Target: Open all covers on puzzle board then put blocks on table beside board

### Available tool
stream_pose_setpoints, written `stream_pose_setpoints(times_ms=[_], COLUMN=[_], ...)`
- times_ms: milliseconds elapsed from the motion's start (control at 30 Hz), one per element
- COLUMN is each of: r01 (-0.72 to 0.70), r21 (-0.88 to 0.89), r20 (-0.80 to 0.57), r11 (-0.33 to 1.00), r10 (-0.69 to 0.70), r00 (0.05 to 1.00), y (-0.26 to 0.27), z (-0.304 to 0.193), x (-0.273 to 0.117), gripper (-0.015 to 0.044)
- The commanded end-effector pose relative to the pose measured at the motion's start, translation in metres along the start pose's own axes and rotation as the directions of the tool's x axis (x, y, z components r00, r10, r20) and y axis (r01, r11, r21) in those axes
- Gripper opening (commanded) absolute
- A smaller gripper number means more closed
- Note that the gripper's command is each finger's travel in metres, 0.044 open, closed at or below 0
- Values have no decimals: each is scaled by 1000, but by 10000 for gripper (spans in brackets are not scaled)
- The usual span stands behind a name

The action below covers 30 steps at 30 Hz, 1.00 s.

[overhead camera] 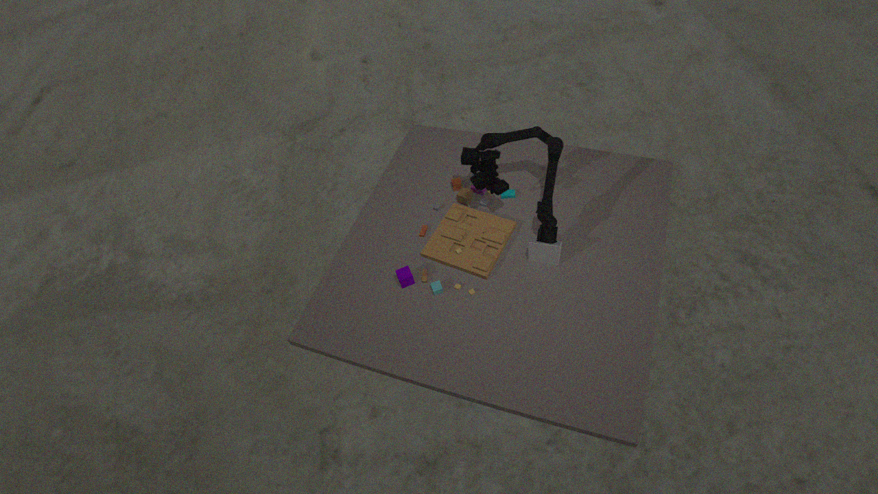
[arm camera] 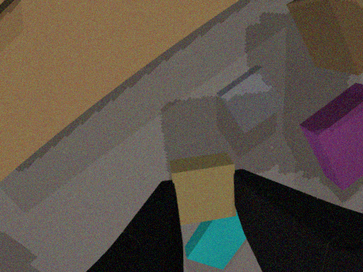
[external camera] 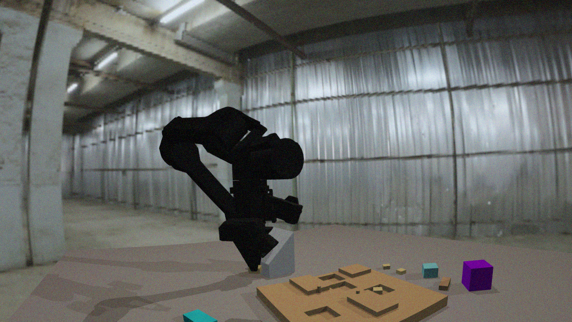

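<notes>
My gripper (overhead camera: 490, 191) (external camera: 254, 269) (arm camera: 203, 187) is shut on a small yellow block (external camera: 259, 268) (arm camera: 204, 196). It holds the block above the table, off the board's edge. The tan puzzle board (overhead camera: 434, 248) (external camera: 419, 296) (arm camera: 76, 57) bears raised cover plates, among them one (external camera: 309, 282) with a knob, one (external camera: 354, 269) at the far edge and one (external camera: 372, 303) nearer. Another yellow block (overhead camera: 458, 250) (external camera: 377, 289) sits in an uncovered well. An uncovered near well (external camera: 322, 312) looks empty. Two yellow blocks (overhead camera: 457, 286) (overhead camera: 471, 291) lie on the table beyond the board.
A cyan block (overhead camera: 508, 193) (external camera: 199, 315) (arm camera: 217, 242), a magenta block (overhead camera: 477, 191) (arm camera: 336, 147), a brown block (overhead camera: 464, 195) (arm camera: 329, 34) and a flat grey piece (arm camera: 251, 103) lie near the gripper. A purple cube (overhead camera: 405, 276) (external camera: 477, 275) and teal cube (overhead camera: 436, 287) (external camera: 430, 270) stand beyond the board.
</notes>
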<state>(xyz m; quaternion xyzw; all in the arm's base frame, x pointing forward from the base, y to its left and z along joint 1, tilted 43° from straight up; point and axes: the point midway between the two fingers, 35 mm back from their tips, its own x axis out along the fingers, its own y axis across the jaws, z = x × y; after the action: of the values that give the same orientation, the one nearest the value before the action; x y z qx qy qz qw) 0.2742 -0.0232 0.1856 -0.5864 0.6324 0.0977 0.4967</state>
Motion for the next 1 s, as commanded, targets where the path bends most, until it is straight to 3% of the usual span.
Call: stream_pose_setpoints(times_ms=[0, 333, 967], r01=[-2, 1, -4], r21=[-6, -7, -6], r20=[-10, -16, -11], r11=[1000, 1000, 1000], r10=[2, -1, 4], r00=[1000, 1000, 1000], y=[6, 19, 17], z=[-20, -52, -49], x=[2, 3, 26], gripper=[80, 80, 80])
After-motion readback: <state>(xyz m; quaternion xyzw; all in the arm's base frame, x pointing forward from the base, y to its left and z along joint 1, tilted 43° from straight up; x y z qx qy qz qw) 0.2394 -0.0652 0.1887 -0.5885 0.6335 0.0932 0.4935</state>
